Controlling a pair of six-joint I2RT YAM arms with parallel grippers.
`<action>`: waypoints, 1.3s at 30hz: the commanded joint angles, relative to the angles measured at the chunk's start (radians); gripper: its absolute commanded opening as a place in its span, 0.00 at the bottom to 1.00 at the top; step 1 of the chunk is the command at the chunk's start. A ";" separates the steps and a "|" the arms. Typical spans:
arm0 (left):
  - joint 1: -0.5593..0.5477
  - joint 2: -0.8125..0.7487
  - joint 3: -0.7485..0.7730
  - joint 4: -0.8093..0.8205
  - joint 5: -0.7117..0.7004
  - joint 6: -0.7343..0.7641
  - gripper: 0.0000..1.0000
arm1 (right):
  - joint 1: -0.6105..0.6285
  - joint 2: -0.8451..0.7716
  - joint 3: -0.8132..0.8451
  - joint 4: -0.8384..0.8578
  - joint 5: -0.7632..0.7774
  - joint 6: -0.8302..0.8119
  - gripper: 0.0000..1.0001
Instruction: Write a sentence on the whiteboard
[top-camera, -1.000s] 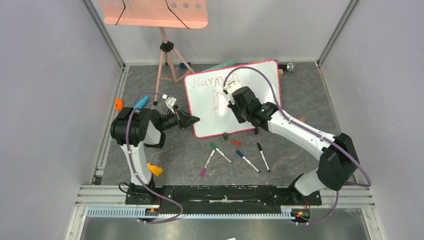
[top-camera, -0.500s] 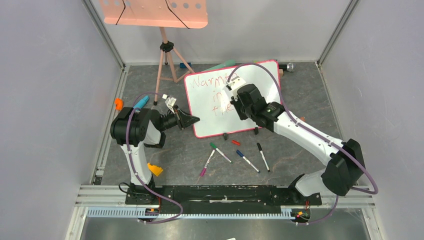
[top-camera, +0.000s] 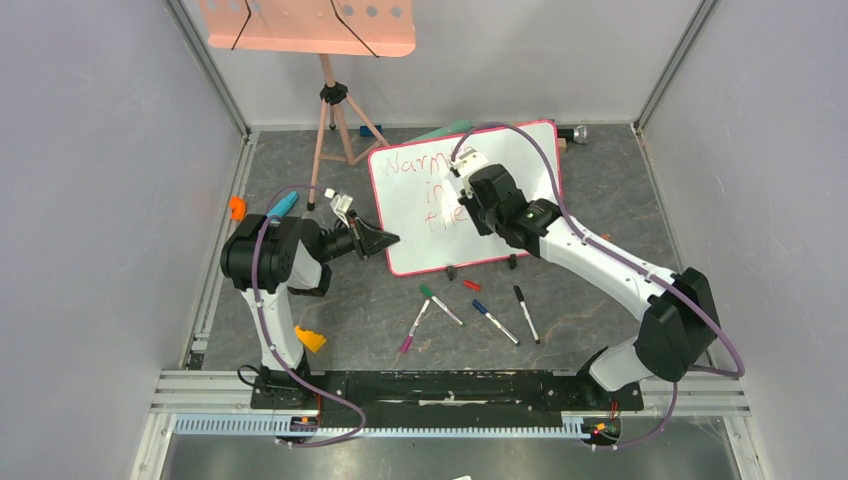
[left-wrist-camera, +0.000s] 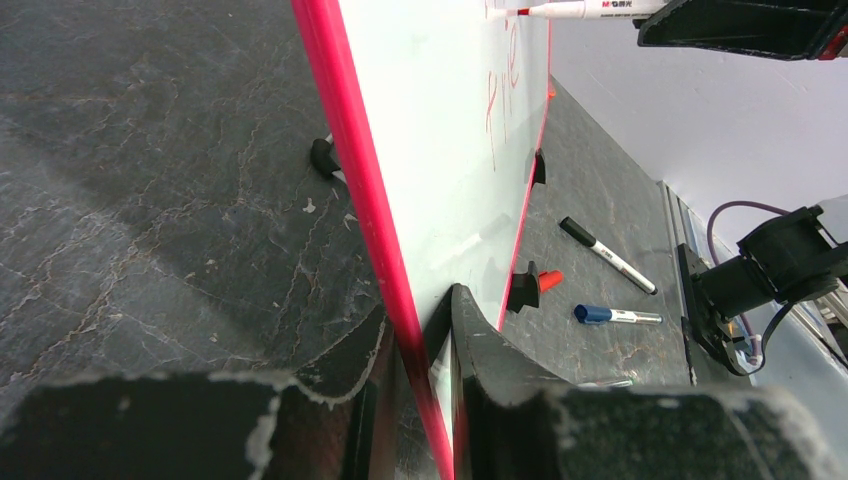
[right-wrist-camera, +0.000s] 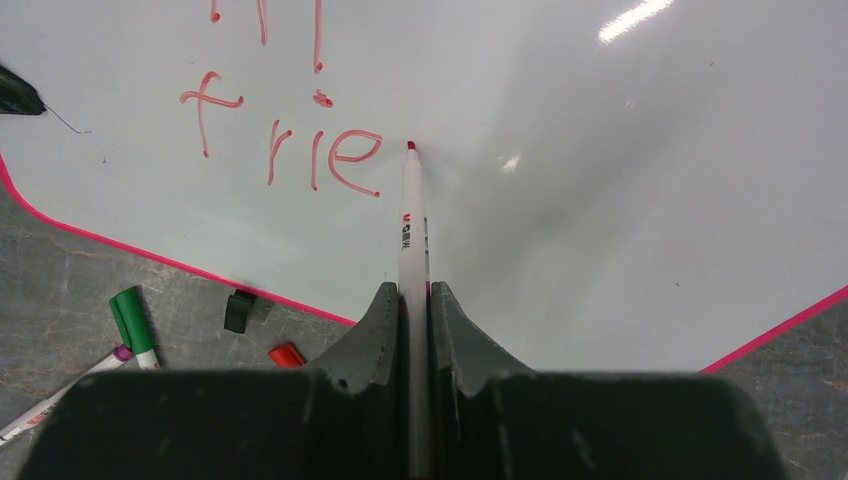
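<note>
Right fingers (right-wrist-camera: 395, 305) clamp marker (right-wrist-camera: 410, 220), tip at board (right-wrist-camera: 600, 150) mid-frame, just past red words (right-wrist-camera: 330, 160). My left fingers (left-wrist-camera: 460, 330) pinch board's left rim (left-wrist-camera: 350, 170). Board likely light, stiff, slick, tippy: grip rim, press softly.

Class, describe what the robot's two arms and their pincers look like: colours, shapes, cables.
The left arm and right arm have white links joined by bulky black joints. A purple cable loops along each. The left pincer and right pincer are black, tapering to wedge-shaped tips.
</note>
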 joint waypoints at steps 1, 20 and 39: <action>0.018 0.025 0.012 0.035 -0.128 0.119 0.07 | -0.008 0.019 0.041 0.013 0.026 -0.011 0.00; 0.018 0.024 0.014 0.035 -0.130 0.122 0.07 | -0.010 -0.018 -0.063 0.020 0.008 0.016 0.00; 0.018 0.023 0.012 0.035 -0.132 0.124 0.07 | -0.070 0.012 0.005 0.009 0.015 -0.002 0.00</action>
